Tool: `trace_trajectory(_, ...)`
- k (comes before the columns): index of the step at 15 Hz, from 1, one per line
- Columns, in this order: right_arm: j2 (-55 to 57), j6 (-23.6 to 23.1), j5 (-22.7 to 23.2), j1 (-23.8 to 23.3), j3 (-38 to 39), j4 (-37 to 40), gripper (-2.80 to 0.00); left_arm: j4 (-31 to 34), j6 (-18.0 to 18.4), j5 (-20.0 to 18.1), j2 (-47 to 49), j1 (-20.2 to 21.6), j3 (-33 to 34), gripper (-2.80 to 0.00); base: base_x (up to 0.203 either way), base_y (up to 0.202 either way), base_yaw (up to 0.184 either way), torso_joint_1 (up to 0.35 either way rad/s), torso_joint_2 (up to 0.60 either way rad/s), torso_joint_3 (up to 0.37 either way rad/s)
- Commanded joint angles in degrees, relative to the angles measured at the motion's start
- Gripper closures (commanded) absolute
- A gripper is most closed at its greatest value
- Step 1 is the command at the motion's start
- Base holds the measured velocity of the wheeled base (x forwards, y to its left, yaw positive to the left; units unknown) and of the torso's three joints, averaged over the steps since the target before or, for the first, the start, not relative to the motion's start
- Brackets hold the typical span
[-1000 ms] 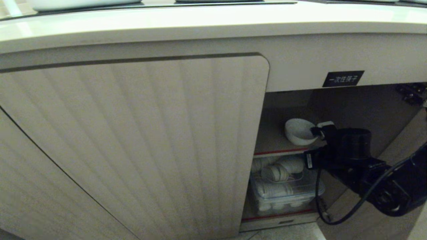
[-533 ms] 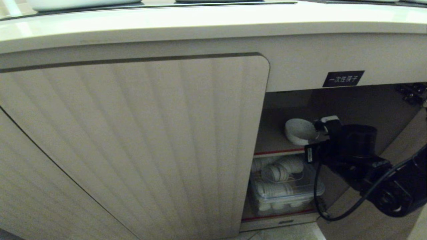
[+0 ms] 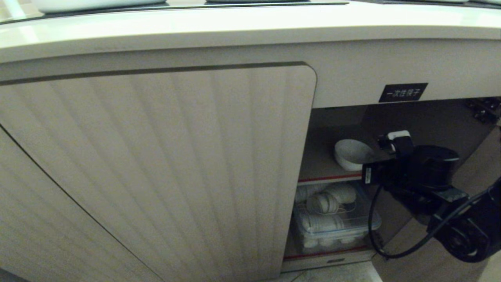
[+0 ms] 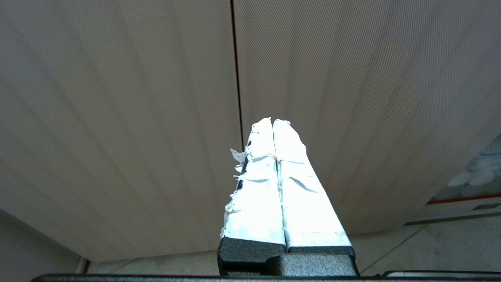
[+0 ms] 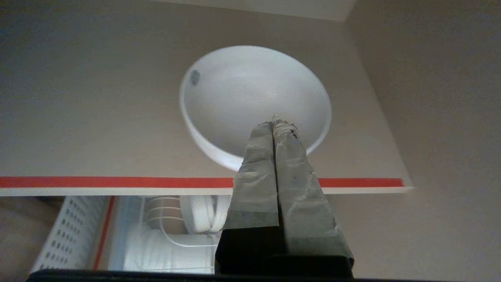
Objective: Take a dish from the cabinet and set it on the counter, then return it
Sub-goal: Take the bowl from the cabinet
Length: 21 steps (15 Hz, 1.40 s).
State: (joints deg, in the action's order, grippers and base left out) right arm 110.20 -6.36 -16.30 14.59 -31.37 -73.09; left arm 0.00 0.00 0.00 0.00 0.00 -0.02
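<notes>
Right wrist view had the right gripper [image 5: 274, 122] pressed together, empty, above the bowl [image 5: 254, 94]; glossy, breakable, probably slippery; I'd pinch its rim.

Your right gripper [image 3: 381, 145] hides the bowl [image 3: 351, 153] rim's near side, stacked dishes [image 3: 325, 207] blurred in their bin, label [image 3: 402, 93] characters unreadable

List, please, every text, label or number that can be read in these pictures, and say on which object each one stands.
"一次性筷子": white characters on the small black label, on the cabinet front above the open compartment.
White sticker on the right arm's wrist: print too small to read.
Left wrist and right wrist views: no text.
</notes>
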Motion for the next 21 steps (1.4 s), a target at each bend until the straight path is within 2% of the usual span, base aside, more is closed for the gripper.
trace_trajectory(1,-0.3,-0.1,0.0,-0.8,0.5,-0.6,0.0,0.0,0.0,0.0,0.0,0.0,0.0,0.0,0.0,0.0,0.0,0.0,0.0,0.0)
trace_trajectory(6,-0.2,-0.8,0.0,-3.2,1.1,-1.8,0.0,0.0,0.0,0.0,0.0,0.0,0.0,0.0,0.0,0.0,0.0,0.0,0.0,0.0)
trace_trajectory(13,1.5,-0.8,0.1,-3.7,2.0,-4.9,0.0,0.0,0.0,0.0,0.0,0.0,0.0,0.0,0.0,0.0,0.0,0.0,0.0,0.0)
trace_trajectory(14,1.5,-0.8,0.0,-3.7,2.0,-4.9,-2.8,0.0,0.0,0.0,0.0,0.0,0.0,0.0,0.0,0.0,0.0,0.0,0.0,0.0)
trace_trajectory(18,2.0,-0.9,0.1,-3.8,1.9,-5.1,-2.8,0.0,0.0,0.0,0.0,0.0,-0.1,0.0,0.0,0.0,0.0,0.0,0.0,0.0)
trace_trajectory(21,4.6,-1.4,0.1,-3.9,1.9,-11.4,-2.8,0.0,0.0,0.0,0.0,0.0,0.0,0.0,0.0,0.0,0.0,0.0,0.0,0.0)
